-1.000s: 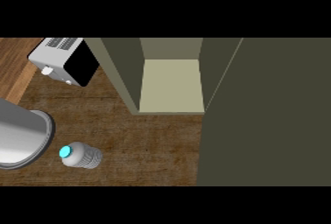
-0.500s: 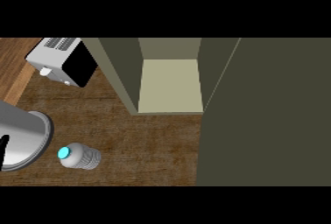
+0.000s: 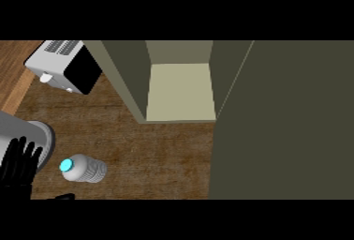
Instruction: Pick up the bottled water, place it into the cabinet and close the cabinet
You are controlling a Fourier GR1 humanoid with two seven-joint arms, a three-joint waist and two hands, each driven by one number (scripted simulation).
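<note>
The left hand [image 3: 21,161] shows at the lower left edge, fingers straight, slightly spread and pointing up, holding nothing; it overlaps a grey round vessel [image 3: 31,136] that the edge cuts off. The bottled water [image 3: 83,168] stands on the wooden counter [image 3: 159,150] just right of the hand, apart from it, blue cap up. The cabinet [image 3: 180,89] stands open, its pale shelf bare. Its door [image 3: 290,122] fills the right side. A toaster [image 3: 66,65] sits at upper left. The right hand is out of view.

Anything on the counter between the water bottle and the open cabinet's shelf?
No. In the head view, only bare wooden counter lies between the bottled water and the open cabinet. The toaster sits off to the side.
</note>
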